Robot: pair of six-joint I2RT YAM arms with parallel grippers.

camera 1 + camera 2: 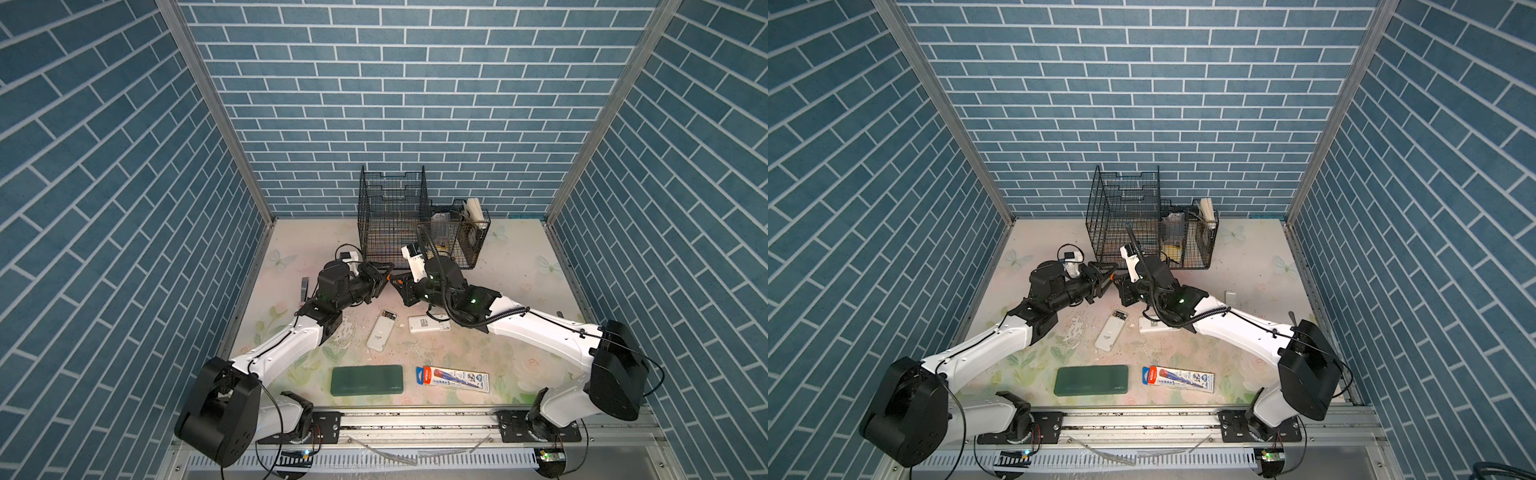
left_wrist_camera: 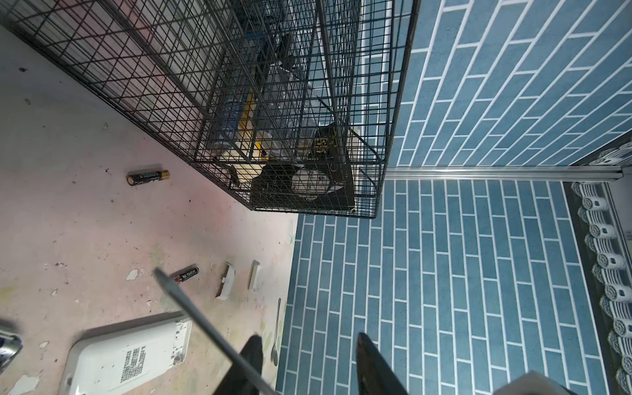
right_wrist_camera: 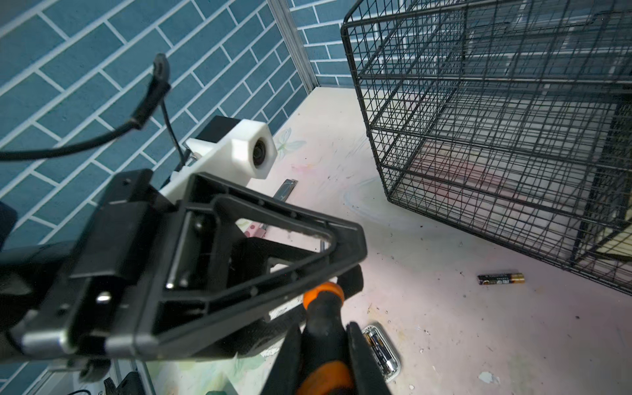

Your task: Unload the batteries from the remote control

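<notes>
Hold your right gripper tight on the screwdriver handle while the half-open, empty left gripper squares up to it; batteries lie in the open remote nearby, others loose on the table.

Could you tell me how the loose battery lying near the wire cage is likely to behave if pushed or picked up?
The battery is a smooth cylinder lying on its side on the flat table, so a sideways nudge would probably roll it. Its thin, glossy body may slip from a loose grip. It looks rigid, unlikely to bend.
</notes>
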